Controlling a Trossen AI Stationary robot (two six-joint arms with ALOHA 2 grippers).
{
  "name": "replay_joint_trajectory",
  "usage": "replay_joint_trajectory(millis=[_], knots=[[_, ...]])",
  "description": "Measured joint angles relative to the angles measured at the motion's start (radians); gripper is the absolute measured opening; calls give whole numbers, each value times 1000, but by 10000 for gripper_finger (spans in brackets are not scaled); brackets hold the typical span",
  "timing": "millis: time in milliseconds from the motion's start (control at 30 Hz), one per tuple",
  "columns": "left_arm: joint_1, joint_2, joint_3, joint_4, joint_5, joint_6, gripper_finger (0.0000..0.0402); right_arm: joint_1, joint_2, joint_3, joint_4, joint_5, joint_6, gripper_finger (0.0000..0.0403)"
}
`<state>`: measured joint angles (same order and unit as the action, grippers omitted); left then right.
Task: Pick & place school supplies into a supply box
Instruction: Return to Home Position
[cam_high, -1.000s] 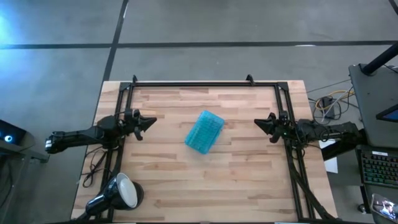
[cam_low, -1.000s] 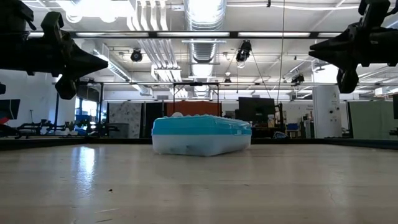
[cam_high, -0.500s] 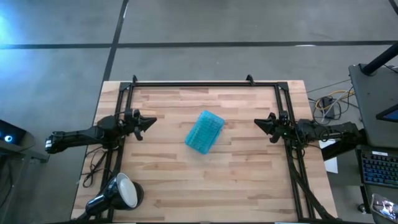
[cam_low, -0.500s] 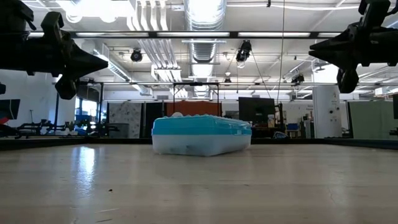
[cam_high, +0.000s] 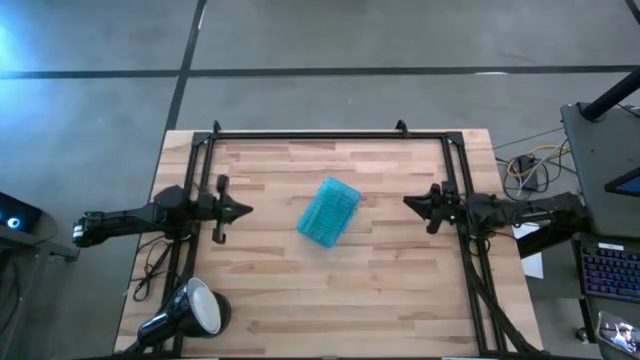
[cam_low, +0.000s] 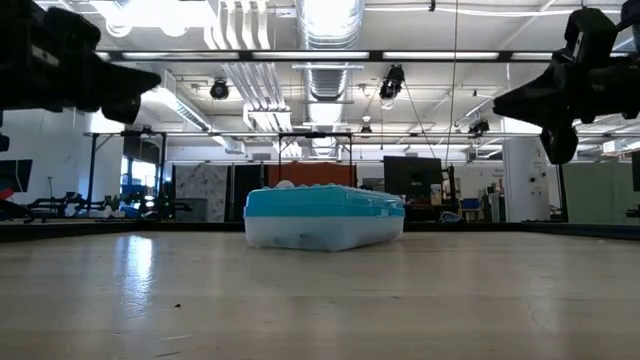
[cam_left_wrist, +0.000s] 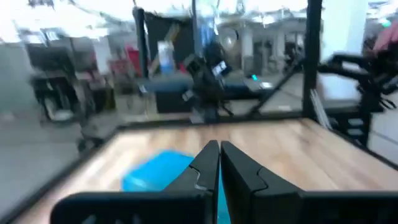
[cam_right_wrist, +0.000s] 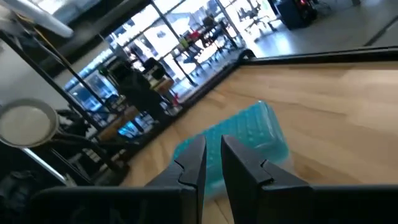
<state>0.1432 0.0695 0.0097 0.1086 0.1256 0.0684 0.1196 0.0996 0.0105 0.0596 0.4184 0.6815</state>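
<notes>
Fingers pressed together on your left gripper (cam_high: 243, 210) and nearly closed on nothing on your right gripper (cam_high: 408, 203), both hover above the desk (cam_high: 390, 290) either side of the closed supply box (cam_high: 329, 212), which lies mid-desk, turquoise half up.

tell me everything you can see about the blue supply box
The supply box is a small rectangular plastic case, closed, with a translucent turquoise bumpy-textured top half over a clear lower half, seen best in the low view. It lies flat near the middle of the wooden table, turned diagonally to its edges. Nothing touches it but the table; both tools hang off to its sides. Its contents can't be made out.
</notes>
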Motion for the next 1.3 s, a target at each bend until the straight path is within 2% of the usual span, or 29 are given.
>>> replay_joint_trajectory(millis=[67, 267, 400, 500, 600, 867, 1067, 1300], knots=[[0, -2, 0, -49, 15, -88, 0, 0, 32, 0, 4, 1, 0, 43], [-3, 21, 1, -67, 51, -687, 0, 0, 89, 0, 2, 0, 0, 43], [-3, 22, 1, -66, 54, -894, 0, 0, 106, 0, 2, 0, 0, 43], [-14, 3, -1, -68, 50, -923, 0, 0, 103, 0, 1, 0, 0, 43], [-24, -68, -2, -66, 54, -924, 0, 0, 69, 0, 3, 1, 0, 43], [-27, -68, -2, -46, 57, -922, 0, 0, -93, 0, 1, 0, 0, 43], [-27, -68, -2, -45, 56, -921, 0, -10, -100, -2, 22, 0, -1, 43], [-27, -69, -3, -45, 53, -920, 0, -106, -100, -2, 23, 0, -1, 43]])
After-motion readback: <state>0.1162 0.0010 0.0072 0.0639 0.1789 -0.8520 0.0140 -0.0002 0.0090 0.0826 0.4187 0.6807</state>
